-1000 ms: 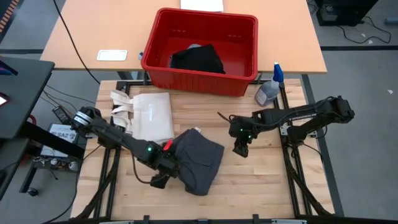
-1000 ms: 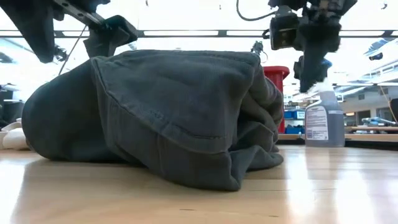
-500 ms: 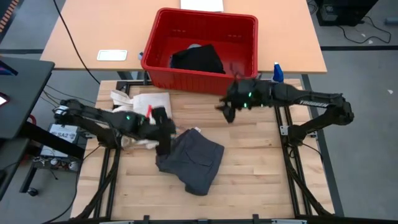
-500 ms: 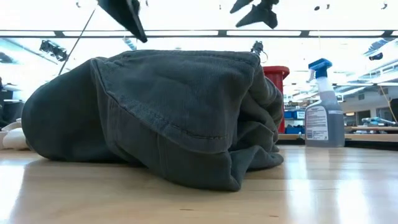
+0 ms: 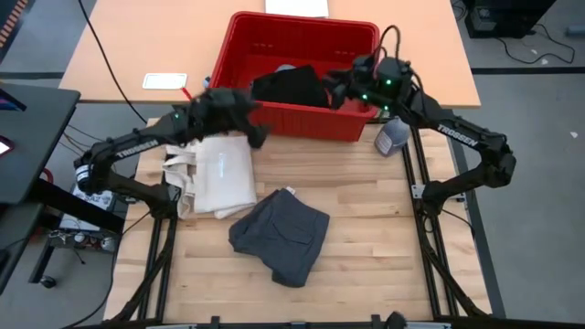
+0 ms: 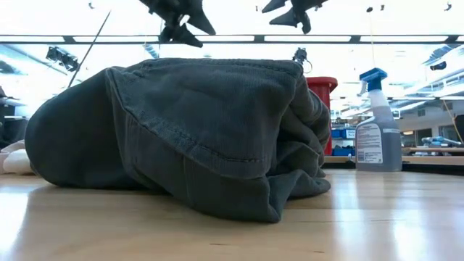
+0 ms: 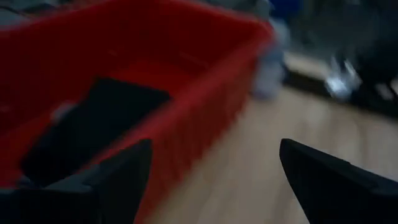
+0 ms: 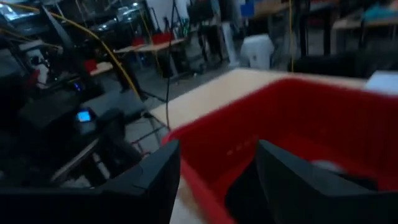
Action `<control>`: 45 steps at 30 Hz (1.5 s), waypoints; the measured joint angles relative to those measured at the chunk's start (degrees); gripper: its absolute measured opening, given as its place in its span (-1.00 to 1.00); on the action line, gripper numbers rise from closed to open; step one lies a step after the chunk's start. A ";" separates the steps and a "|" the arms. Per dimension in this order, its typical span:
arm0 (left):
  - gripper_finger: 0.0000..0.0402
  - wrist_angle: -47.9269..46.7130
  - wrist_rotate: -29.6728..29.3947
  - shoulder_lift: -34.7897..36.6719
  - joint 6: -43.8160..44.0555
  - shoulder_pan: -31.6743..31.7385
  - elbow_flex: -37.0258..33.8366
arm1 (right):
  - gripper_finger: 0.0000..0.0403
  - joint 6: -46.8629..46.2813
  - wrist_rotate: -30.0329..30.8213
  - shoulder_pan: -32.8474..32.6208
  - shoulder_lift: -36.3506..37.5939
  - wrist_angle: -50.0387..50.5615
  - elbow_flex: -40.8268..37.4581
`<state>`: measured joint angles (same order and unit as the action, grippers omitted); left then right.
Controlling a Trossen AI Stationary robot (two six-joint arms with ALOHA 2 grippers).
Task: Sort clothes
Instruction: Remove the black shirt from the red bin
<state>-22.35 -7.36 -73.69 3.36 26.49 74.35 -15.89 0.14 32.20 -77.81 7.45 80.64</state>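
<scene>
Charcoal-grey shorts (image 5: 281,234); red, perhaps plastic, bin (image 5: 294,43)

Bare wood lies open right of the charcoal shorts (image 5: 281,236), heaped mid-table, and between them and the red bin (image 5: 294,114) behind. Left of the shorts, a cream tote bag (image 5: 218,173) covers the boards. A spray bottle (image 5: 395,133) stands at the bin's right front corner. Inside the bin, a black garment (image 5: 289,86) fills the middle.
</scene>
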 joint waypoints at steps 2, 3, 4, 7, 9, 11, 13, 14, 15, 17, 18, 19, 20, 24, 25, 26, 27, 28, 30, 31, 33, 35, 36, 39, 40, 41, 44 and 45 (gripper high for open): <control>0.78 2.96 3.36 -1.02 3.47 5.08 0.02 | 0.07 3.39 -0.55 1.44 -0.37 -2.59 0.04; 0.78 3.07 5.26 -1.68 4.79 7.64 0.01 | 0.07 4.92 -1.89 2.42 -0.60 -3.71 0.11; 0.78 3.25 7.37 -2.48 5.65 9.90 0.00 | 0.07 5.84 -3.77 3.63 -1.05 -4.07 0.02; 0.77 4.97 11.71 -5.84 7.29 14.69 0.11 | 0.07 6.43 -8.53 6.85 -4.05 -4.89 1.35; 0.75 4.22 14.69 -8.76 7.73 16.80 2.38 | 0.07 6.85 -11.40 8.60 -7.29 -2.65 4.12; 0.71 3.88 16.43 -11.92 7.06 17.87 5.66 | 0.07 8.40 -13.41 9.75 -10.89 -0.54 7.24; 0.65 1.90 16.68 -15.54 5.50 18.67 10.18 | 0.07 9.46 -13.75 10.93 -14.40 0.78 10.49; 0.62 0.14 16.68 -17.46 4.81 19.03 12.64 | 0.07 9.50 -14.12 11.54 -16.14 1.30 12.22; 0.60 -1.54 16.70 -19.51 4.33 19.37 15.19 | 0.07 9.49 -14.20 12.34 -17.91 2.18 14.03; 0.56 -4.09 16.76 -23.31 2.65 20.29 20.25 | 0.07 9.50 -15.23 13.90 -21.59 4.47 17.58; 0.54 -5.10 16.90 -25.18 1.47 20.83 22.55 | 0.07 9.51 -15.65 14.67 -23.48 5.34 19.25; 0.53 -5.85 16.91 -27.07 0.48 21.45 24.89 | 0.07 9.52 -15.95 15.37 -25.45 6.11 20.82; 0.52 -6.33 16.91 -28.87 -0.50 22.11 26.95 | 0.07 9.51 -16.09 16.02 -27.34 6.88 22.30; 0.52 -7.90 18.88 -35.46 -2.64 25.01 33.10 | 0.07 6.86 -17.70 18.00 -34.17 6.96 27.69; 0.52 -8.00 20.13 -36.85 -2.69 25.76 34.11 | 0.07 6.58 -18.33 18.40 -35.67 6.92 28.94; 0.51 -7.98 21.17 -38.19 -2.75 26.52 34.84 | 0.07 6.52 -18.71 18.80 -37.04 6.87 30.05; 0.51 -8.01 21.74 -39.40 -2.85 27.17 35.47 | 0.08 6.48 -18.96 19.16 -38.33 7.18 31.03; 0.51 -7.98 22.01 -40.67 -2.92 27.74 36.01 | 0.10 6.47 -19.02 19.38 -39.70 7.59 32.04; 0.51 -8.04 22.09 -42.74 -3.71 28.68 36.28 | 0.14 6.46 -19.05 19.95 -42.15 8.53 33.82; 0.51 -8.06 22.07 -43.75 -4.73 29.07 36.28 | 0.18 6.43 -19.23 20.17 -43.35 9.02 34.64; 0.51 -8.19 21.99 -45.24 -6.49 29.48 36.28 | 0.28 5.88 -19.70 20.49 -45.28 9.77 35.90; 0.51 -8.51 21.91 -46.42 -7.79 29.61 36.28 | 0.43 5.23 -20.38 20.88 -47.02 10.05 36.48; 0.51 -8.90 21.80 -46.97 -8.02 29.61 36.28 | 0.51 5.15 -20.60 20.99 -47.81 10.12 36.60; 0.51 -10.70 21.63 -48.30 -9.04 29.59 36.28 | 0.76 4.49 -20.34 21.62 -49.92 10.58 36.63; 0.51 -11.31 21.60 -48.74 -9.14 29.55 36.28 | 0.84 3.75 -20.00 21.93 -50.52 10.89 36.64; 0.51 -11.81 21.60 -49.18 -9.18 29.55 36.28 | 0.90 2.92 -19.99 22.35 -51.08 11.12 36.63; 0.51 -13.08 21.32 -50.90 -9.17 29.55 36.28 | 0.96 0.92 -20.16 23.60 -52.75 12.84 36.65; 0.51 -13.40 20.93 -51.42 -9.19 29.55 36.28 | 0.95 0.59 -19.34 23.90 -53.31 13.81 36.65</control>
<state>-35.75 13.56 -125.11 -5.83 56.03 110.63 -15.30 -19.20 56.10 -131.12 21.25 117.30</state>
